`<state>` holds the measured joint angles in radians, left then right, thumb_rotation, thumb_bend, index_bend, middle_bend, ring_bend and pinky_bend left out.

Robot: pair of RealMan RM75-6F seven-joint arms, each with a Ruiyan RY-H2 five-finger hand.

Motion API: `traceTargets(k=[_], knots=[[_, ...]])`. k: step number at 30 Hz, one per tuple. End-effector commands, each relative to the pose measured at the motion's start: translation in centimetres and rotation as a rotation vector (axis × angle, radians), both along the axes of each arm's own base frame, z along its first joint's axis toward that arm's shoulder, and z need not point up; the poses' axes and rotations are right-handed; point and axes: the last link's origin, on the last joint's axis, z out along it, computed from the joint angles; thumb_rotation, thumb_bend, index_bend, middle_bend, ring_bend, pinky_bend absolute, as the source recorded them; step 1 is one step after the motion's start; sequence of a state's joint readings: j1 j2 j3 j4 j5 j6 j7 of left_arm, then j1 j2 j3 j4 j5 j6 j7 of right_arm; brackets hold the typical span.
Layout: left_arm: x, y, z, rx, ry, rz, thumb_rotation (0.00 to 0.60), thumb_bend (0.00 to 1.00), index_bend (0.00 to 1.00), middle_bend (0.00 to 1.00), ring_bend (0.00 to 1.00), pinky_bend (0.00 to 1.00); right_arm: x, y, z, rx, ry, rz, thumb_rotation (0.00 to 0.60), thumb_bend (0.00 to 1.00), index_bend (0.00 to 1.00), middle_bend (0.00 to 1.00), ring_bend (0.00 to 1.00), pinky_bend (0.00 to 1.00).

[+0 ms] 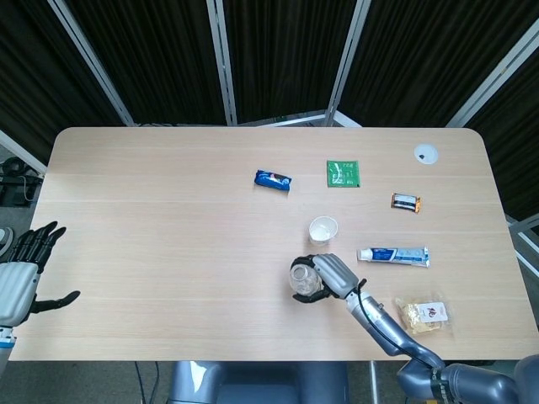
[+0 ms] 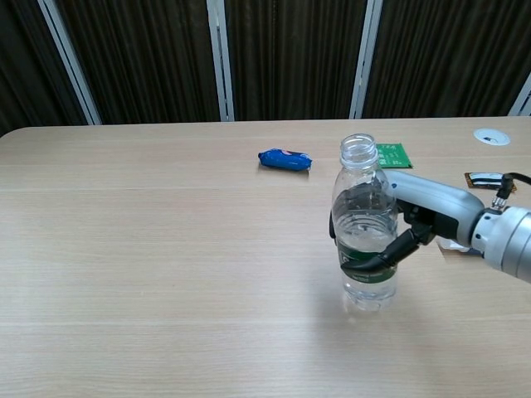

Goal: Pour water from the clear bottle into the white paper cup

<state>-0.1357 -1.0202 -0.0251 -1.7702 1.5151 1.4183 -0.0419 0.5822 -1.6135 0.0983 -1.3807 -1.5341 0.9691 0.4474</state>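
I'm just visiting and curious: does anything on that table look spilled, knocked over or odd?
Nothing spilled. The clear bottle is upright and capless in the right hand; the white paper cup stands upright. The toothpaste tube simply lies flat.

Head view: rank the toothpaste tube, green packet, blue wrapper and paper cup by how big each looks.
1. toothpaste tube, longest
2. green packet
3. blue wrapper and paper cup look about alike; I won't rank them apart.
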Motion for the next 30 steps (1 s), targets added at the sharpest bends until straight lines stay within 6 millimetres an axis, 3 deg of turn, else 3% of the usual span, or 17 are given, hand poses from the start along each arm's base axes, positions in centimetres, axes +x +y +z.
traceTargets(k=[1, 8, 15, 19, 25, 30], knots=[[0.0, 0.0, 0.0, -0.001, 0.001, 0.0, 0.6, 0.0, 0.02, 0.0, 0.0, 0.0, -0.3, -0.1, -0.9, -0.023, -0.036, -0.015, 0.6, 0.52, 0.51, 0.64, 0.59, 0.52], [0.1, 0.1, -0.3, -0.014, 0.0, 0.001, 0.6, 0.0, 0.02, 0.0, 0.0, 0.0, -1.0, 0.3, -1.9, -0.041, -0.05, 0.008, 0.6, 0.47, 0.5, 0.64, 0.58, 0.52], [0.1, 0.1, -0.3, -0.017, -0.003, 0.002, 0.6, 0.0, 0.02, 0.0, 0.0, 0.0, -1.6, 0.5, -2.1, -0.036, -0.045, 0.016, 0.6, 0.18, 0.34, 0.56, 0.52, 0.51], [0.1, 0.1, -0.3, -0.022, -0.006, 0.0, 0.6, 0.0, 0.02, 0.0, 0.0, 0.0, -2.1, 0.7, -2.1, -0.023, -0.035, 0.023, 0.6, 0.02, 0.26, 0.45, 0.42, 0.42], [0.2, 0.0, -0.3, -0.023, -0.006, -0.002, 0.6, 0.0, 0.02, 0.0, 0.0, 0.0, -2.5, 0.8, -1.9, -0.005, -0.037, 0.027, 0.6, 0.0, 0.16, 0.27, 0.28, 0.31], [0.2, 0.0, -0.3, -0.024, -0.006, -0.004, 0.6, 0.0, 0.02, 0.0, 0.0, 0.0, -2.9, 0.7, -1.5, -0.006, -0.028, 0.034, 0.6, 0.0, 0.11, 0.23, 0.23, 0.28]])
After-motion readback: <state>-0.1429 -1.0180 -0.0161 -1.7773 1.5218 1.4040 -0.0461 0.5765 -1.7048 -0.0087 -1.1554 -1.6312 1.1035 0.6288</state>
